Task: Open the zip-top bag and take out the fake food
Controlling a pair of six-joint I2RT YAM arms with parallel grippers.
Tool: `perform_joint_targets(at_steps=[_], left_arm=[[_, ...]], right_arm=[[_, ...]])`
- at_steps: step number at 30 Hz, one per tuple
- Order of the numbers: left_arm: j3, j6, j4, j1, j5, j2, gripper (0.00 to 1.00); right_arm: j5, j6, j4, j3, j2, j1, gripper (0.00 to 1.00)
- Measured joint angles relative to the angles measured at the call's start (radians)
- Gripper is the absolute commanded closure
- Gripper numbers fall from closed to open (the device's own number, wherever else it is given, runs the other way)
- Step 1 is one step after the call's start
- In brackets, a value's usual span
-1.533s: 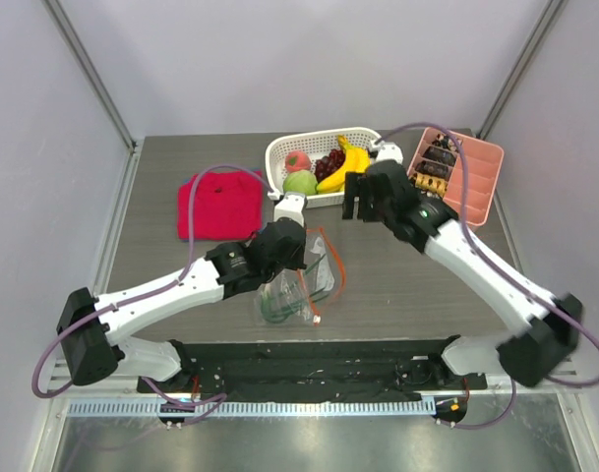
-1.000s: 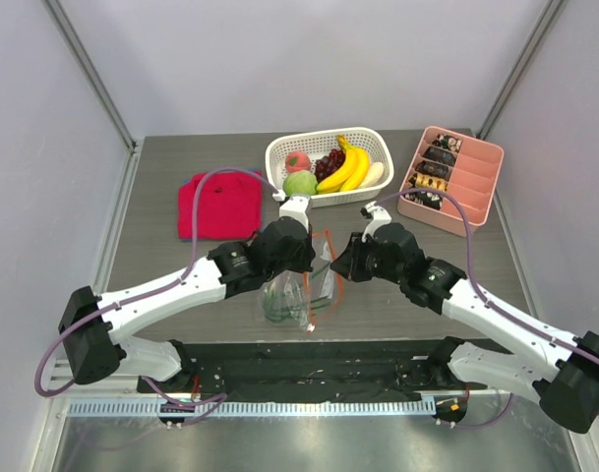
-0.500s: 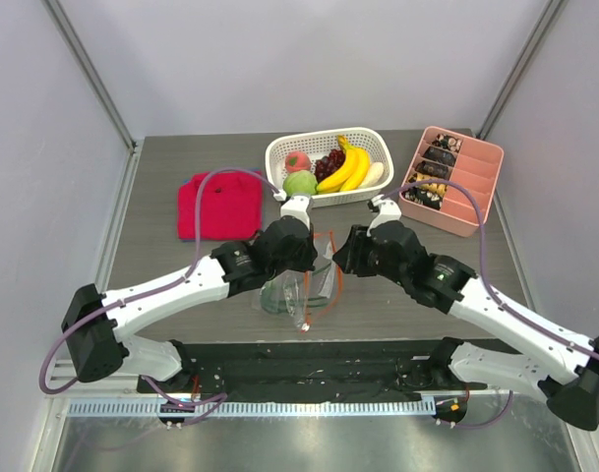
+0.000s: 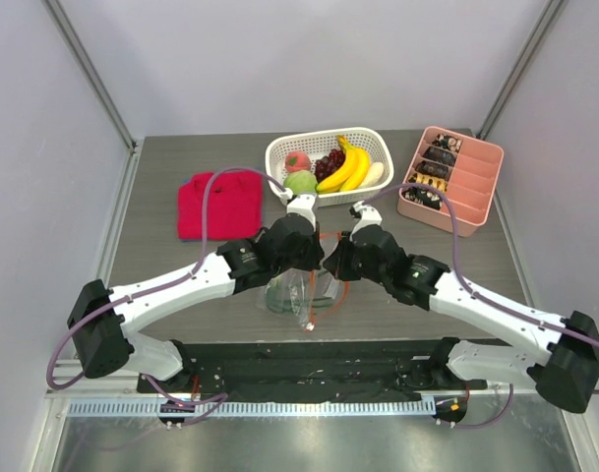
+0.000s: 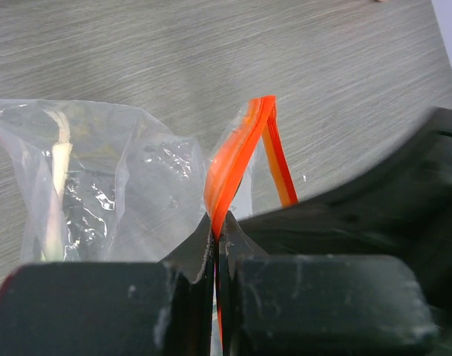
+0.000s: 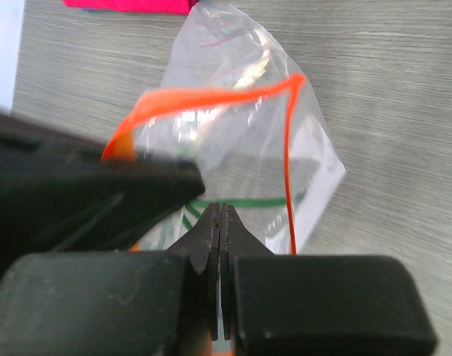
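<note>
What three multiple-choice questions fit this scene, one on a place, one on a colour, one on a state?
1. Where do the bananas lie? A in the white basket; B in the pink tray; C on the red cloth.
2. What colour is the zipper strip of the zip-top bag? A blue; B orange-red; C green.
3. How is the left pincer? A wide open; B shut on the zipper strip; C out of view.
A: they sit inside its rim. B: it shows orange-red in both wrist views. B: its fingers clamp the strip.
</note>
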Motion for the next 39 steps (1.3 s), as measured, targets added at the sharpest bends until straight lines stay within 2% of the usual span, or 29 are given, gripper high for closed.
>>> perform_joint_targets(at_steps=[7, 9, 10, 14, 16, 19, 23, 24, 25, 27, 29, 31, 35, 39], left_arm=[[0.0, -0.02, 0.002, -0.003, 0.014, -0.006, 0.98], [0.0, -0.023, 0.011, -0.008, 0.036, -0.007, 0.9], [0.0, -0.023, 0.017, -0.008, 0.046, -0.007, 0.77], [-0.01, -0.006, 0.025, 0.003, 0.052, -0.01, 0.52], [-0.024, 0.004, 0.021, 0.009, 0.035, -0.021, 0.48], [-0.066, 0.003, 0.019, 0.018, 0.026, -0.084, 0.47], [-0.168, -0.019, 0.034, 0.089, 0.028, -0.247, 0.49], [-0.193, -0.025, 0.034, 0.116, 0.026, -0.279, 0.51], [-0.223, -0.031, 0.037, 0.149, 0.023, -0.314, 0.58], [-0.273, -0.051, 0.028, 0.217, 0.01, -0.357, 0.62], [-0.315, -0.067, 0.016, 0.267, -0.009, -0.37, 0.74], [-0.347, -0.084, 0.004, 0.292, -0.029, -0.367, 0.81], [-0.429, -0.121, -0.019, 0.316, -0.105, -0.366, 0.87], [-0.486, -0.152, -0.036, 0.325, -0.167, -0.364, 0.87]], right_arm=[[-0.002, 0.013, 0.123, -0.022, 0.123, -0.003, 0.98], [-0.006, 0.022, 0.181, -0.039, 0.149, -0.01, 0.98], [-0.009, 0.028, 0.211, -0.048, 0.161, -0.014, 0.98], [-0.019, 0.037, 0.304, -0.093, 0.185, -0.028, 0.98], [-0.018, 0.039, 0.338, -0.112, 0.184, -0.036, 0.98], [-0.046, 0.043, 0.406, -0.149, 0.185, -0.069, 0.98], [-0.129, 0.036, 0.488, -0.187, 0.204, -0.128, 0.97], [-0.145, 0.033, 0.5, -0.188, 0.214, -0.134, 0.97], [-0.165, 0.03, 0.515, -0.188, 0.227, -0.135, 0.97], [-0.195, 0.027, 0.539, -0.188, 0.248, -0.135, 0.97], [-0.219, 0.024, 0.563, -0.191, 0.263, -0.135, 0.97], [-0.237, 0.025, 0.591, -0.201, 0.272, -0.139, 0.97], [-0.288, 0.032, 0.655, -0.237, 0.297, -0.179, 0.97], [-0.355, 0.023, 0.704, -0.261, 0.352, -0.216, 0.96]])
